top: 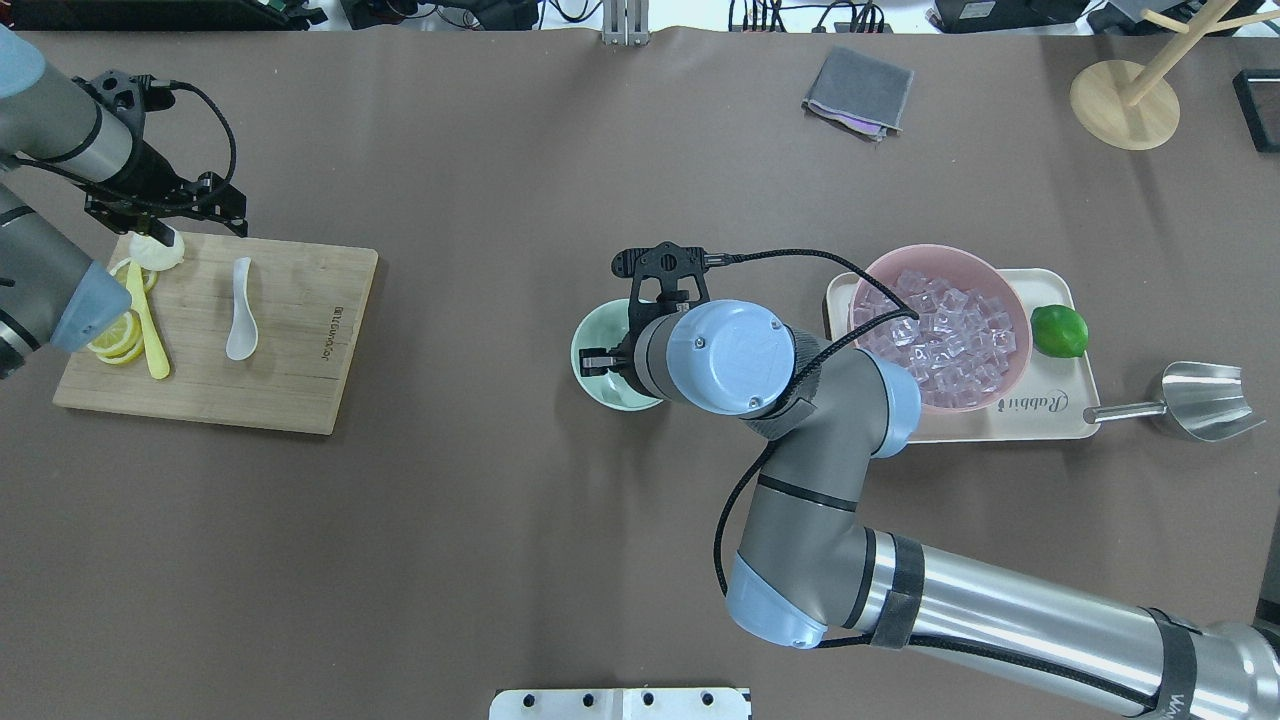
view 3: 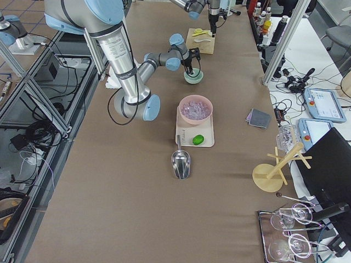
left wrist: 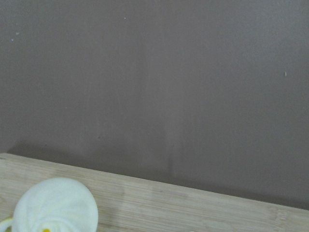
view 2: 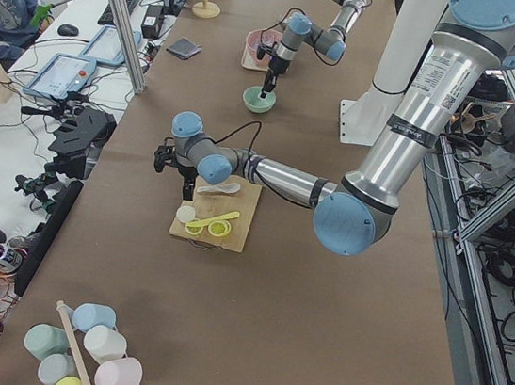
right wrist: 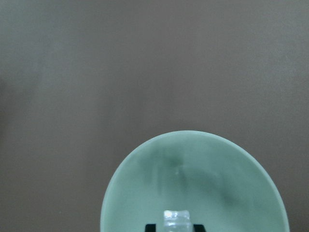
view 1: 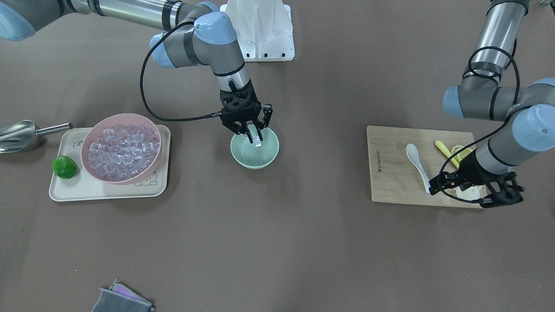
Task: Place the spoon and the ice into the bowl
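My right arm (view 1: 130, 15), left arm (view 1: 496, 34): silver tubes, grey joints, pale-blue caps. At ends, right gripper (view 1: 256, 139), left gripper (top: 170, 222): black skeletal frames. Black cable (view 1: 147, 86) off each wrist.

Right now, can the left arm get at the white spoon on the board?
Probably yes. The left gripper hangs over a corner of the cutting board, near the spoon, which lies alone on bare wood, nothing on top; the yellow utensil and lemon slices lie apart from it.

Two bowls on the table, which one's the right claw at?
The small mint-green bowl, alone mid-table: the right claw holds an ice cube over it. The larger pink bowl sits on the tray, full of cubes.
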Action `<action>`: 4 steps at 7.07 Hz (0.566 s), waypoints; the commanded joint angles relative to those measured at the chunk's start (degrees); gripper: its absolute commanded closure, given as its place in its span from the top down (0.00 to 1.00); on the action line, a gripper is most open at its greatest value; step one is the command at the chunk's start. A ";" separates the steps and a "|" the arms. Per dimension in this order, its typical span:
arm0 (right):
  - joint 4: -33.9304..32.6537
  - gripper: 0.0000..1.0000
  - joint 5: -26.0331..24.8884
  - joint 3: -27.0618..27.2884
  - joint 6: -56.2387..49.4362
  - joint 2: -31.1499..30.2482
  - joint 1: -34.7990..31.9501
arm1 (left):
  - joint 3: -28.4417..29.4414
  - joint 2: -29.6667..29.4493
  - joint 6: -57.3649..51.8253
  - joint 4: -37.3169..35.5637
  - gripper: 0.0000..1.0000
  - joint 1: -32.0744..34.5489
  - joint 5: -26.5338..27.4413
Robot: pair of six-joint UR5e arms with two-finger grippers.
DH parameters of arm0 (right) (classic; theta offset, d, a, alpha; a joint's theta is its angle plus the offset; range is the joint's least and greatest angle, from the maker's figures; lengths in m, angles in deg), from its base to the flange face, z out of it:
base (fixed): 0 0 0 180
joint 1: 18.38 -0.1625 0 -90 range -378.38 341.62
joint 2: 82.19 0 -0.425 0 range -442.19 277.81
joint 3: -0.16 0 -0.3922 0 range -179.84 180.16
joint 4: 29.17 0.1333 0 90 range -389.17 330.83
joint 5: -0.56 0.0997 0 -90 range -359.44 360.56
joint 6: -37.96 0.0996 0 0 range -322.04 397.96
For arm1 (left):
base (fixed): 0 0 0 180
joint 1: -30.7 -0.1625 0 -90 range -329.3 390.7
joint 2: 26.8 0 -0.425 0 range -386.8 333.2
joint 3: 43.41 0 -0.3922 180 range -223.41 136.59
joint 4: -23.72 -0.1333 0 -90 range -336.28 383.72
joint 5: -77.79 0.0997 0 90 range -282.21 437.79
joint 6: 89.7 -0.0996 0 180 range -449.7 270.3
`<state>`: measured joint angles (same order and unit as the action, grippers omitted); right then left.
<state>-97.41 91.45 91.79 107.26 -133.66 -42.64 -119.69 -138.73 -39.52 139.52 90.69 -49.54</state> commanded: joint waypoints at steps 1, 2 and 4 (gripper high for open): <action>-2.14 1.00 0.86 4.42 -0.22 -0.47 -1.05 | -0.27 0.04 5.59 2.48 0.92 -1.88 -0.03; -4.86 1.00 4.17 7.49 -0.92 -1.43 -3.23 | -0.27 1.43 6.67 4.67 0.89 -3.20 0.06; -5.50 1.00 7.72 11.65 -1.19 -4.69 -5.63 | -1.31 2.14 9.21 5.13 0.67 -4.70 0.15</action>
<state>-102.33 97.60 101.45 106.29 -137.03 -47.18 -120.19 -137.24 -32.32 144.12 87.11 -49.46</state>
